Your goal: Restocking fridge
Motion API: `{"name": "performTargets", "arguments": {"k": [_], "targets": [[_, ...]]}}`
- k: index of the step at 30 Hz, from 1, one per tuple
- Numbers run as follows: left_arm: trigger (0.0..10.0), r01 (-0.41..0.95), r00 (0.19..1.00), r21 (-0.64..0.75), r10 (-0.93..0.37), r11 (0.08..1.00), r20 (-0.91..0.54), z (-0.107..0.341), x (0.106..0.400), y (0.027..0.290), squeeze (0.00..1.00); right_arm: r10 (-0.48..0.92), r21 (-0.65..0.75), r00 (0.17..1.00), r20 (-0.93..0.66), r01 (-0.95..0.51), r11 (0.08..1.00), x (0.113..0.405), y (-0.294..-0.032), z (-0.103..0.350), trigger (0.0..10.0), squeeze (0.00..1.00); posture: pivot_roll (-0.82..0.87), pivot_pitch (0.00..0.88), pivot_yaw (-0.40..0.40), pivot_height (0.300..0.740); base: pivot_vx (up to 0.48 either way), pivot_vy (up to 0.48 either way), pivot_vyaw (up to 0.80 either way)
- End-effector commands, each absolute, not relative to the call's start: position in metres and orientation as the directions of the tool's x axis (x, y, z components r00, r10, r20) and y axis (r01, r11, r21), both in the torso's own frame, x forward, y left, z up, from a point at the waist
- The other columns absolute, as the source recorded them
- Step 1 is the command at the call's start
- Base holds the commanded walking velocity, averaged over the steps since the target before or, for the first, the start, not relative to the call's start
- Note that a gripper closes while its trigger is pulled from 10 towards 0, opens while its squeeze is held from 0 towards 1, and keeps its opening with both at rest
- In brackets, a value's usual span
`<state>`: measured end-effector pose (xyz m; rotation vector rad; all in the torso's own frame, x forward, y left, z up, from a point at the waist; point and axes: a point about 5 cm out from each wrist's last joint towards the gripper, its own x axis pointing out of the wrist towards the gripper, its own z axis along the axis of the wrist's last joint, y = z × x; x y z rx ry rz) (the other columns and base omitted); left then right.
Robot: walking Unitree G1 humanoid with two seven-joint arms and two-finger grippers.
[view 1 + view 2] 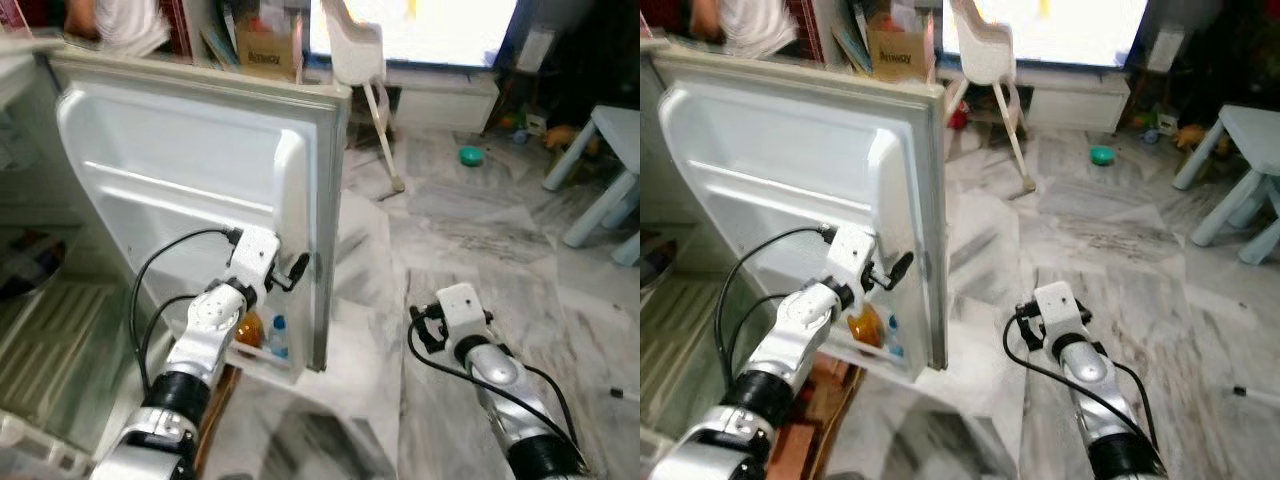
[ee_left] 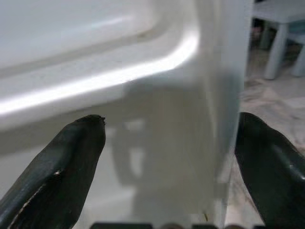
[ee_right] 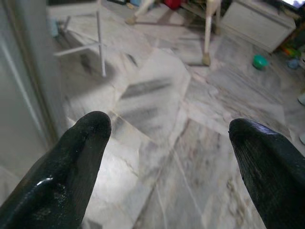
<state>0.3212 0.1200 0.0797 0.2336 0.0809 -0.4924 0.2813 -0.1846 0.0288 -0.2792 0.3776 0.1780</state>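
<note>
With fingers spread and empty, the left gripper (image 1: 292,272) faces the door (image 1: 180,170), whose smooth, stiff panel looks best pushed near its free edge, while the right gripper (image 3: 171,157) hangs open

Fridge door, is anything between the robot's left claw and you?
Nothing visible stands in the way. The left gripper, fingers open and empty, is right up at the inner wall of the open fridge door, just above the bottom door shelf where an orange bottle stands. The right gripper hangs open over the marble floor.

head stereo downward at fridge door (image 1: 200,180); wrist cameras along fingers
</note>
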Motion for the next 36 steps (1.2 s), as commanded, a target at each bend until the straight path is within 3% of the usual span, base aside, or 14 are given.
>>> {"name": "performTargets", "arguments": {"k": [1, 19, 26, 36], "targets": [[10.0, 0.383, 0.922, 0.225, -0.355, 0.896, -0.154, 0.075, 0.317, 0.149, 0.0, 0.14, -0.236, 0.919, -0.369, -0.238, 0.942, 0.286, -0.18, 0.034, 10.0, 0.0, 0.03, 0.0, -0.045, 0.74, 0.0, 0.0, 0.0], [10.0, 0.222, 0.961, 0.26, -0.165, 0.94, -0.224, 0.062, 0.289, 0.188, 0.0, 0.12, -0.268, 0.925, -0.359, -0.225, 0.937, 0.287, -0.185, 0.035, 10.0, 0.0, 0.06, 0.0, -0.042, 0.74, 0.0, 0.0, 0.0], [10.0, 0.094, 0.987, 0.225, -0.062, 0.97, -0.146, 0.073, 0.275, 0.204, 0.0, 0.069, -0.268, 0.961, -0.268, -0.143, 0.953, 0.293, -0.193, 0.05, 10.0, 0.0, 0.05, 0.0, -0.054, 0.74, 0.0, -0.044, -0.07], [10.0, 0.125, 0.985, 0.212, -0.096, 0.969, -0.145, 0.068, 0.275, 0.188, 0.0, 0.091, -0.233, 0.972, -0.218, -0.142, 0.962, 0.289, -0.184, 0.055, 10.0, 0.0, 0.04, 0.0, -0.067, 0.74, 0.0, -0.437, -0.51]]}}
